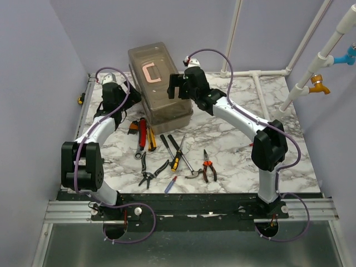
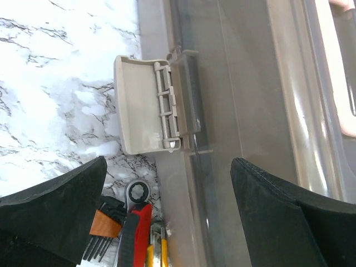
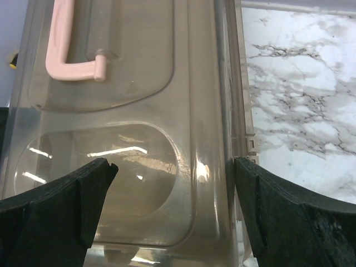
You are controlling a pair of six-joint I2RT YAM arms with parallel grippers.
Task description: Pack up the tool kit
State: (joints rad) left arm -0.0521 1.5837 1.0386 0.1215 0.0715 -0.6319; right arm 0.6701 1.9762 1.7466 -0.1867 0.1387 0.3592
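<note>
The tool kit's box (image 1: 160, 89) stands at the back of the table, its smoky lid down and its pink handle (image 1: 149, 72) on top. My left gripper (image 1: 127, 99) is open beside the box's left side. In the left wrist view its fingers (image 2: 50, 211) straddle the box's edge (image 2: 183, 211) below a beige latch (image 2: 147, 105) that is swung outward. My right gripper (image 1: 174, 88) hovers open over the lid's right part, with the lid (image 3: 128, 111) and the handle (image 3: 69, 50) below it. A red cutter (image 1: 143, 132), hammer (image 1: 188, 161), pliers (image 1: 208, 166) and screwdriver (image 1: 171, 184) lie loose in front.
A ratchet wrench (image 2: 138, 193) and a hex key set (image 2: 103, 228) lie against the box's left foot beside the cutter (image 2: 133, 233). Black-handled pliers (image 1: 150, 173) and a yellow-handled tool (image 1: 176, 161) lie mid-table. White pipes (image 1: 261, 78) run along the back right.
</note>
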